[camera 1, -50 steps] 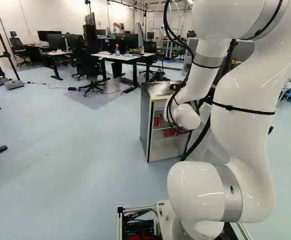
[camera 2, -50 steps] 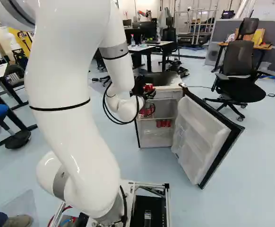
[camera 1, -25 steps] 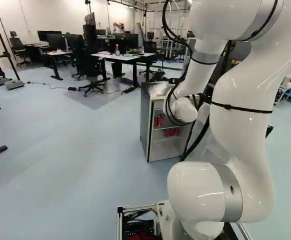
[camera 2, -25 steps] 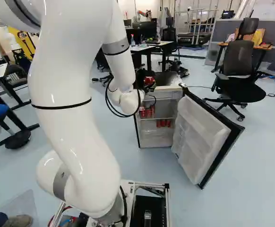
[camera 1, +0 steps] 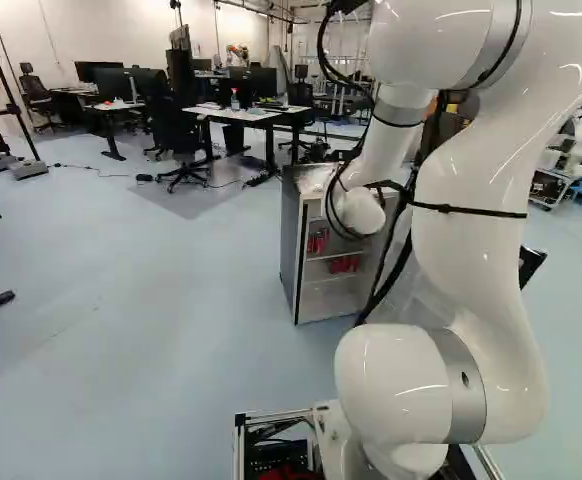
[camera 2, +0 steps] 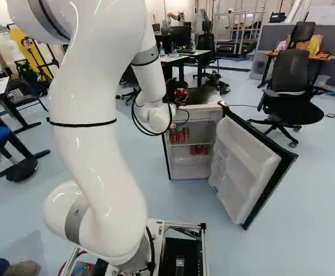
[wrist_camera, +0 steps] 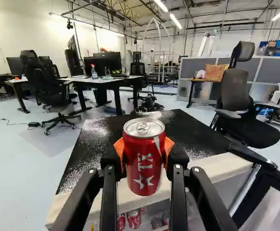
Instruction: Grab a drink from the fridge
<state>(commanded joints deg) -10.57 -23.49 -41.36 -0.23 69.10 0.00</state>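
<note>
In the left base view, the fridge (camera 1: pixel 292 245) stands partly behind the arm (camera 1: pixel 481 250), with red cans (camera 1: pixel 343 264) on its shelves. In the right base view, the fridge door (camera 2: pixel 248 164) is open, a chair (camera 2: pixel 290 109) stands beyond it, and the gripper (camera 2: pixel 175 94) is near the fridge's top with one red can (camera 2: pixel 181 92). In the wrist view, the gripper (wrist_camera: pixel 144 154) has its fingers parted to the can's width, orange pads (wrist_camera: pixel 168 146) against both sides; the can is upright.
</note>
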